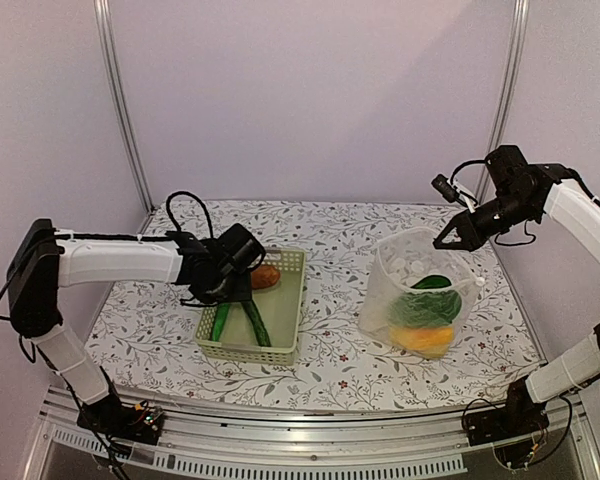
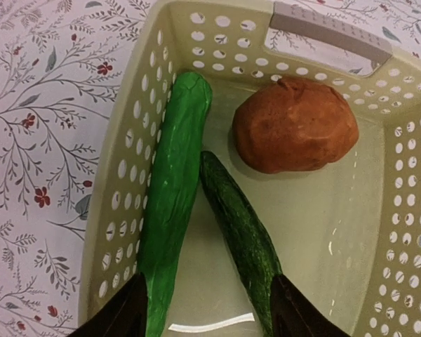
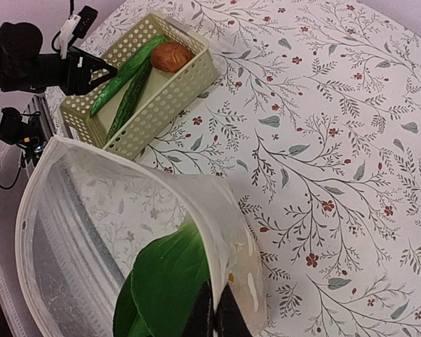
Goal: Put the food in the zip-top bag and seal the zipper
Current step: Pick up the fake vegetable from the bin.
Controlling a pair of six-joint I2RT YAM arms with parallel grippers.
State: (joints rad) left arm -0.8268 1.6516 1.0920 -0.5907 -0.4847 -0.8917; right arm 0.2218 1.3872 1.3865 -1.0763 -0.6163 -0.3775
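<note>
The zip-top bag stands open on the right. Inside it lie a green leafy vegetable and a yellow piece of food. My right gripper is shut on the bag's upper rim, where the whitish zipper runs, and holds the mouth up. In the pale green basket, my left gripper hangs open. Its fingers are over a bright green vegetable and a dark green cucumber. A reddish-brown potato lies at the basket's far end.
A floral cloth covers the table. Metal frame posts stand at the back corners, with plain walls behind. A metal rail runs along the near edge between the arm bases. The basket's handle is at its far end.
</note>
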